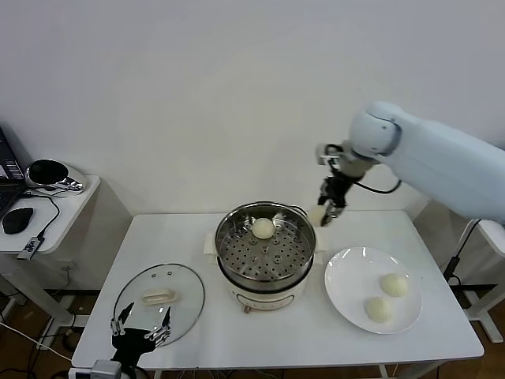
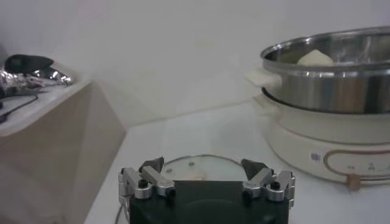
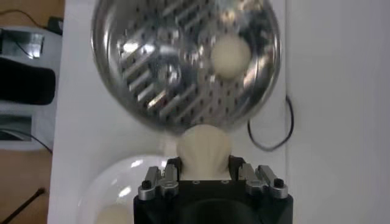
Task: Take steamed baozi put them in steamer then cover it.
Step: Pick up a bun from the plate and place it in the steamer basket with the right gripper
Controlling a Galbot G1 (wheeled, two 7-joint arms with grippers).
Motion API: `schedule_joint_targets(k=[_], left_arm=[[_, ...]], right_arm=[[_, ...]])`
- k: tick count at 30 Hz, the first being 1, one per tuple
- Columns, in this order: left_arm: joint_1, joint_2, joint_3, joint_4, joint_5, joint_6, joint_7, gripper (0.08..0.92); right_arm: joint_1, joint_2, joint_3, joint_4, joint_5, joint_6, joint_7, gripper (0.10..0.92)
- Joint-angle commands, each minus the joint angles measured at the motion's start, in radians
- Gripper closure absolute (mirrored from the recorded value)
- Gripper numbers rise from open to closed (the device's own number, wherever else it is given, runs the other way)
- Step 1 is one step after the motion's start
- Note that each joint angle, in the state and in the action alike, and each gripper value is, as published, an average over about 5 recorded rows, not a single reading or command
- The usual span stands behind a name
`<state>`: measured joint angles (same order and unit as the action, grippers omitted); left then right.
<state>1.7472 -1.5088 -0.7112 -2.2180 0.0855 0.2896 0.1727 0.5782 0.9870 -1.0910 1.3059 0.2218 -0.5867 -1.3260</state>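
1. Side table [image 1: 79, 193] far left, beside the white table [image 1: 197, 332]: mouse [image 1: 17, 219] and a dark round object on a shiny stand [image 1: 49, 175] on it.
2. Left gripper [image 1: 142, 330] low at the table's front-left edge, jaws spread wide, nothing between them. It sits at the near rim of the cover [image 1: 160, 302].
3. Cover lies flat on the table, handle up, left of the steamer [image 1: 265, 254], not touching it.
4. Steamer mid-table on its cream base. One baozi [image 1: 263, 228] on the perforated tray, toward the back rim.
5. Right gripper [image 1: 325, 215] raised above the table, just right of the steamer's back rim, jaws clamped on a held baozi [image 3: 203, 152].
6. Plate [image 1: 347, 272] right of the steamer, two plate baozi [image 1: 394, 285] [image 1: 379, 309] on its right half.
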Motion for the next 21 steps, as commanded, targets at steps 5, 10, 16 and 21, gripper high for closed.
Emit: schedule_joint_targets(k=[5, 10, 16, 21], left_arm=[[0.002, -0.013, -0.008, -0.044, -0.006, 0.007, 0.004, 0.177], [0.0, -0.02, -0.003, -0.046, -0.008, 0.007, 0.004, 0.177], [-0.003, -0.024, 0.001, -0.045, -0.01, 0.006, 0.003, 0.177], [-0.002, -0.024, -0.001, -0.046, -0.013, 0.006, 0.003, 0.177]], right_arm=[[-0.026, 0.26, -0.05, -0.09, 0.041, -0.061, 0.021, 0.533], [-0.073, 0.309, -0.04, -0.117, 0.029, -0.07, 0.033, 0.533], [-0.141, 0.355, -0.024, -0.17, -0.024, -0.071, 0.059, 0.533], [-0.191, 0.392, 0.007, -0.233, -0.052, -0.066, 0.082, 0.533]])
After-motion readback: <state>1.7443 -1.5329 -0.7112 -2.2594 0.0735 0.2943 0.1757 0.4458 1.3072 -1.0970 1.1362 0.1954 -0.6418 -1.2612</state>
